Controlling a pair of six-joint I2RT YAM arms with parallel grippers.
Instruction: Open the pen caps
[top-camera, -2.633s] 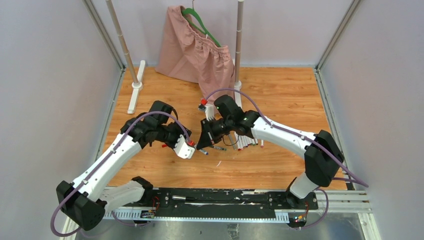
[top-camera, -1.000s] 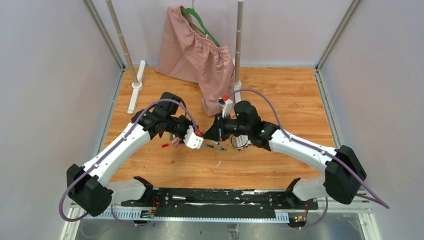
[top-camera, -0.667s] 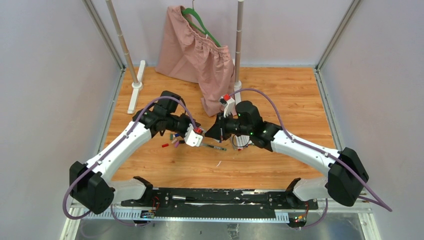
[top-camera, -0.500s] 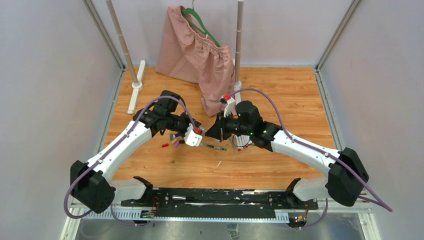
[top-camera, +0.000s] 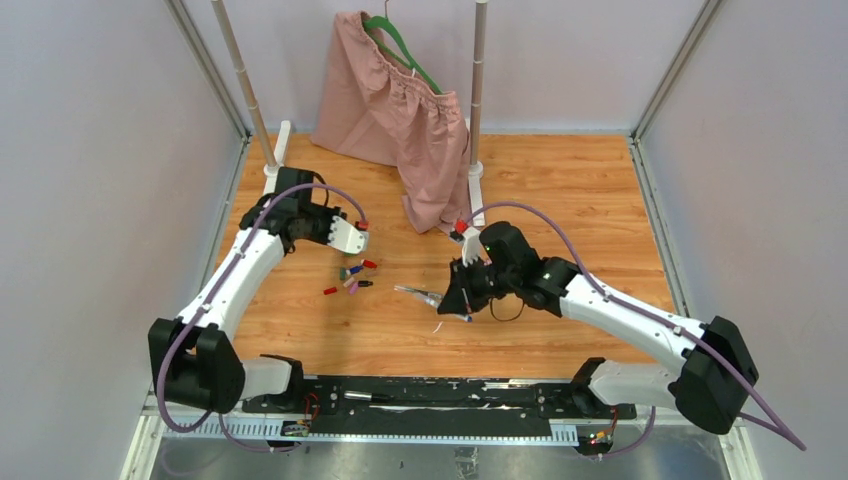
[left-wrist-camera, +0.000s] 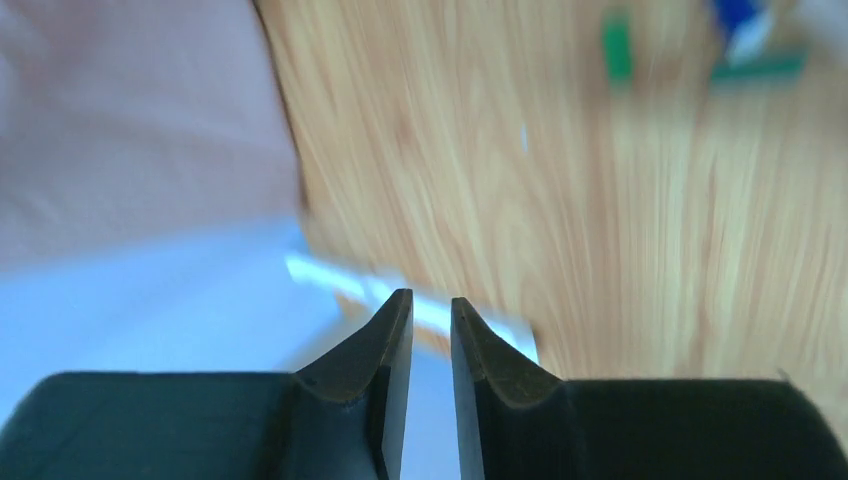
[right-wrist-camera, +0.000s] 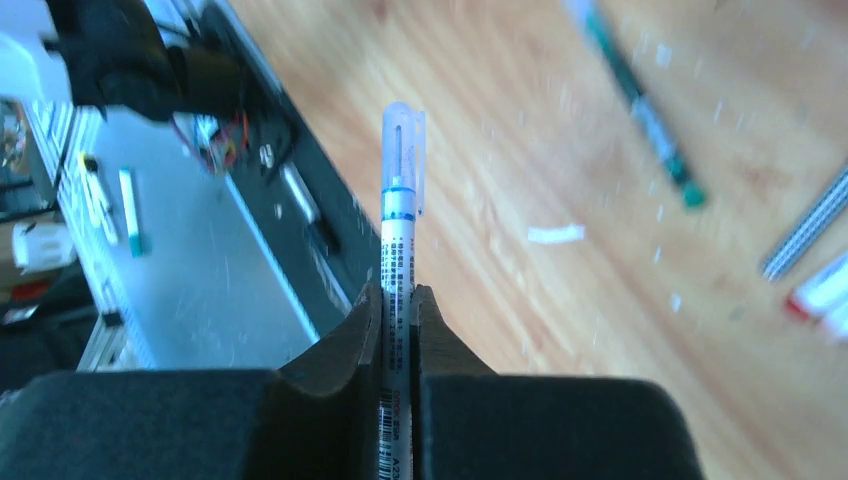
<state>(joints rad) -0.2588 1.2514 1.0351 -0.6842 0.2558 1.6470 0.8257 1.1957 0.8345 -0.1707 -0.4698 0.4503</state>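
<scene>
Two robot arms are pictured over a wooden table (top-camera: 560, 180) scattered with pens and caps. Near the centre of the overhead view, a white pen (right-wrist-camera: 398, 230) is pinched by its barrel between the jaws of the right gripper (right-wrist-camera: 399, 292). Its translucent cap (right-wrist-camera: 402, 140), seated above a blue band, is still fitted and is shown pointing away from the wrist camera. A second pen (top-camera: 418, 293) is seen lying on the table just to the left of that gripper in the frame. Several loose pen caps (top-camera: 354, 275) in green, red, pink and black are gathered in a small cluster left of centre. One red cap (top-camera: 329, 291) is set slightly apart at the cluster's lower left. The left gripper (left-wrist-camera: 431, 302) is held toward the upper left of the overhead frame, beyond the cluster and clear of the caps. Its jaws are parted by a narrow gap, with nothing between them, though its wrist view is blurred. A pink garment (top-camera: 385, 95) on a green hanger (top-camera: 400, 45) is hung at top centre.
</scene>
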